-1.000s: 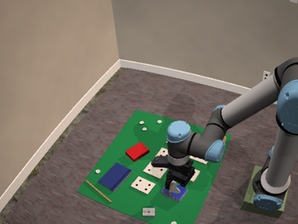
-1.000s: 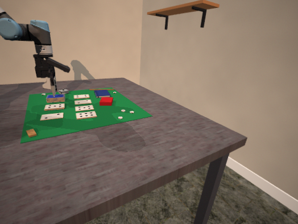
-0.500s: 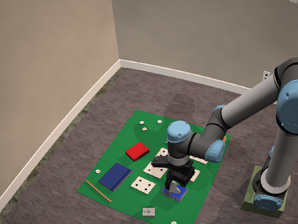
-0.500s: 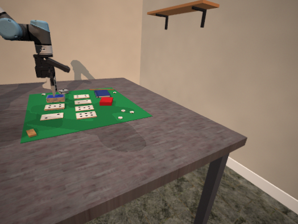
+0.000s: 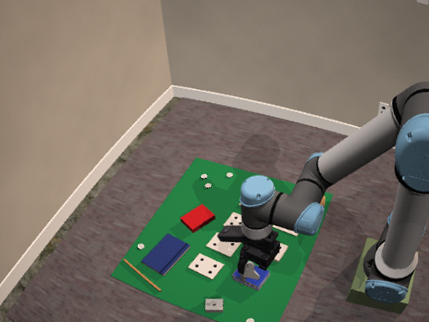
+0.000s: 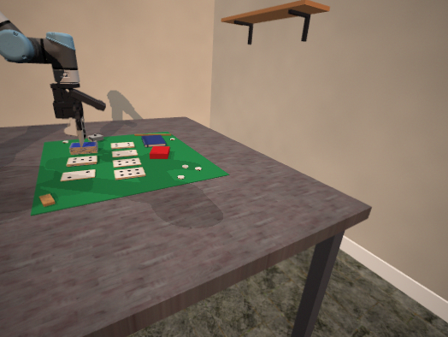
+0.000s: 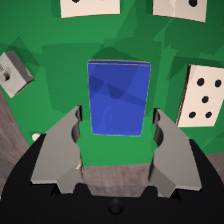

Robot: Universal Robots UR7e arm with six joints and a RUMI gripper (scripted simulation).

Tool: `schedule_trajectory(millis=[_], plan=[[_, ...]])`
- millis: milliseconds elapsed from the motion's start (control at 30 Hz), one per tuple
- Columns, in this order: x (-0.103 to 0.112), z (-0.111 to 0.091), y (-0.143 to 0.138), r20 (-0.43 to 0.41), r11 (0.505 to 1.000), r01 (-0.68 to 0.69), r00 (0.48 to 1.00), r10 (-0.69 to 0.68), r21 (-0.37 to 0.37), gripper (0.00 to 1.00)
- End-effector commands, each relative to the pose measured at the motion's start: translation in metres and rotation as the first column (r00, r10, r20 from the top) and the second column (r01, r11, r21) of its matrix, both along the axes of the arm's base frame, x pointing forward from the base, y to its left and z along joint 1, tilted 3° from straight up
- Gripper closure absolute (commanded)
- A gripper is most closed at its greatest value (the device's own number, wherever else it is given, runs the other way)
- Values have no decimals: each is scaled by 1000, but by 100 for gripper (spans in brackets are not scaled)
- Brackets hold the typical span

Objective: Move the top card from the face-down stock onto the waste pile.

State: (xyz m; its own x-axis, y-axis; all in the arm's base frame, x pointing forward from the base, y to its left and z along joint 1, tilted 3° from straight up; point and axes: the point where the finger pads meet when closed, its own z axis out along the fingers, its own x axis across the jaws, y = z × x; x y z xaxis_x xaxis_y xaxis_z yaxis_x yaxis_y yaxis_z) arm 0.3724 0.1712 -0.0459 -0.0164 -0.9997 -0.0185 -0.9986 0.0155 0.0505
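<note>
A matt green mat (image 6: 128, 188), cloth-like and smooth, is laid over a table (image 6: 256, 222) of dark, streaked wood grain. The stock (image 6: 84, 148) is seen as pale wooden tiles with speckled edges under a smooth blue top face. The gripper (image 7: 117, 150) fingers are finished in matt grey, and the shelf (image 6: 278, 10) in smooth orange-brown wood.
</note>
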Motion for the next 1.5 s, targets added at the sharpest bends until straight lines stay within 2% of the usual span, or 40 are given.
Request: schedule_trajectory(millis=[0,1300,1333,1467], plan=[[0,-1,0,1,1000,0,1000,0,0,50],[0,-4,0,1,1000,0,1000,0,0,50],[0,-4,0,1,1000,0,1000,0,0,57],[0,-4,0,1,1000,0,1000,0,0,57]])
